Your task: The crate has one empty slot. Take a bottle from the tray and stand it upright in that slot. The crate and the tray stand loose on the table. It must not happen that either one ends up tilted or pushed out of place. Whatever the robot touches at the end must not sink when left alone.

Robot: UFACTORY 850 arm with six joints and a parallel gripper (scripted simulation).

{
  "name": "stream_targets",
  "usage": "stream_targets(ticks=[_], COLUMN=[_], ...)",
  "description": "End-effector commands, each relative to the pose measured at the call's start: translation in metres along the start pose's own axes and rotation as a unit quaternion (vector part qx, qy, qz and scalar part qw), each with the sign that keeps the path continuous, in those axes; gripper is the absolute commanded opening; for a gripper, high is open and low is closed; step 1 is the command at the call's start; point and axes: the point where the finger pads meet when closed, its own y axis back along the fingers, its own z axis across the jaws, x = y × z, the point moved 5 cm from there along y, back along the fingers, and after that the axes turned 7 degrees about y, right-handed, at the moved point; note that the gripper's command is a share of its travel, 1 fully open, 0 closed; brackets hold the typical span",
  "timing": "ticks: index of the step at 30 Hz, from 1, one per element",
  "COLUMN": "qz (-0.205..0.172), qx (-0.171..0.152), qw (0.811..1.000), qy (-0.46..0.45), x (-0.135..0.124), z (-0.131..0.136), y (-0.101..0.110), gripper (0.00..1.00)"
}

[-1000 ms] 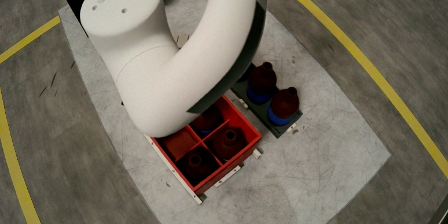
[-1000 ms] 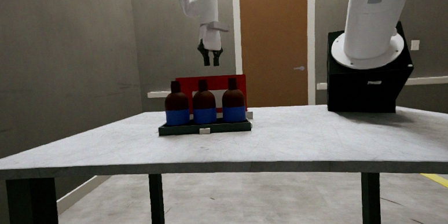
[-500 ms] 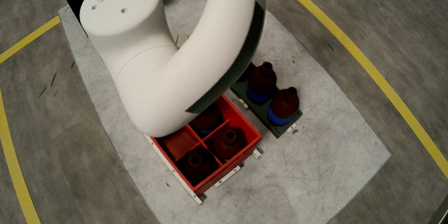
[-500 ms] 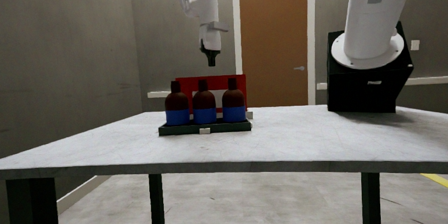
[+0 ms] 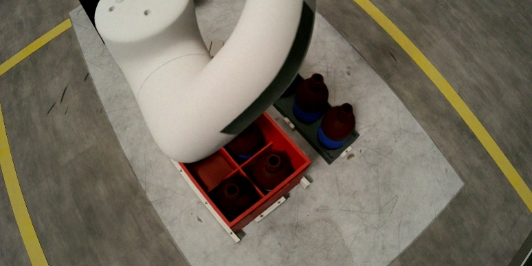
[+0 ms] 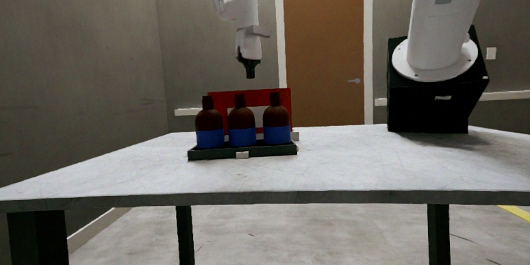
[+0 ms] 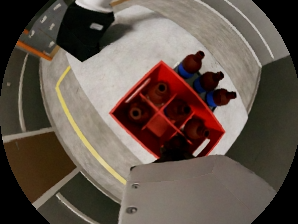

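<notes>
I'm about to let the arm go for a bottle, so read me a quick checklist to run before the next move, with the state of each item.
1. Gripper free of load: ok, fingers shut on nothing, hanging above the crate.
2. Gripper open for a grasp: not ok, it must open first.
3. Bottles on the tray: ok, three stand upright, left, middle, right.
4. Empty slot visible: ok, no bottle in it.
5. Gripper lined up over a tray bottle: not ok, it hangs above the crate.
</notes>
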Motion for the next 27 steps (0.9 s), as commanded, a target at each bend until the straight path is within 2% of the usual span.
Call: stream_targets(ticks=[1, 3, 7, 9, 10, 14, 15, 24, 27], qz=[-0.001, -0.001, -0.001, -0.001, 0.0, 0.001, 0.001, 0.001, 0.001], qx=[0.001, 0.003, 0.002, 0.002, 0.0, -0.002, -0.002, -0.002, -0.002], qw=[1.0, 1.0, 1.0, 1.0, 1.0, 1.0, 1.0, 1.0, 1.0], qy=[0.001, 0.002, 0.006, 0.006, 0.006, 0.007, 0.007, 0.007, 0.007], x=[0.006, 0.026, 0.049, 0.049, 0.067, 0.09, 0.097, 0.152, 0.155], z=[0.019, 0.066, 0.089, 0.089, 0.114, 0.14, 0.148, 0.219, 0.222], y=[0.002, 0.003, 0.002, 0.002, 0.001, -0.001, -0.001, 0.0, 0.0], gripper=[0.0, 0.0, 0.0, 0.0, 0.0, 0.0, 0.65, 0.65, 0.65])
